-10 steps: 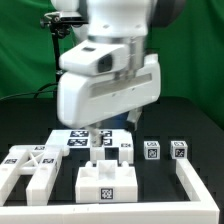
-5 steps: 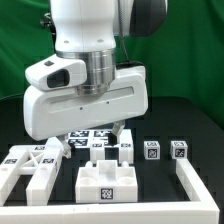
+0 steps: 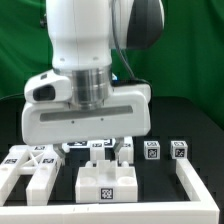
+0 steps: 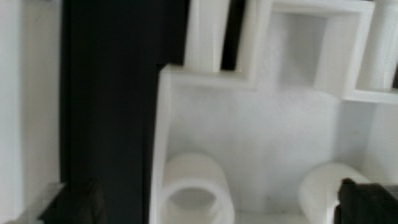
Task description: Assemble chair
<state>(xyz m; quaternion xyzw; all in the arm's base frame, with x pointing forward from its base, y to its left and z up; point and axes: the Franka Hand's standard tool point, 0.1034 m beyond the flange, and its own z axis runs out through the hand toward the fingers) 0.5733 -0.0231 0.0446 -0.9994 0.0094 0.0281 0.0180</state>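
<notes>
Arm (image 3: 90, 60): the big glossy white body fills the middle of the exterior view and hangs low over the back of the work area, hiding much of what lies under it. Green backdrop behind.

Table (image 3: 165, 125): black and matte. I see a white rail (image 3: 192, 172) running along the exterior view's right side toward the front.

The chair is in loose pieces, nothing visibly joined, all lying on the table in the front half of the view:
- Cross-braced piece (image 3: 28, 166), at the exterior view's left, lying flat.
- Notched block (image 3: 106, 186), front centre, one tag facing the camera.
- Upright piece (image 3: 110, 152) just behind the notched block, directly under the arm's hand. I can't make out its full shape.
- Two small blocks (image 3: 152, 150), each tagged, standing side by side toward the exterior view's right, apart from the rest.

Marker board (image 3: 76, 147): only a strip of its tags shows under the hand.

Gripper (image 4: 267, 196): in the wrist view I read the fingertips (image 4: 196, 192) as spread wide, with nothing between them. It is poised over a white chair piece with round sockets, with a black strip of table beside it. That picture is blurred, so I can't say whether the tips touch the piece.
</notes>
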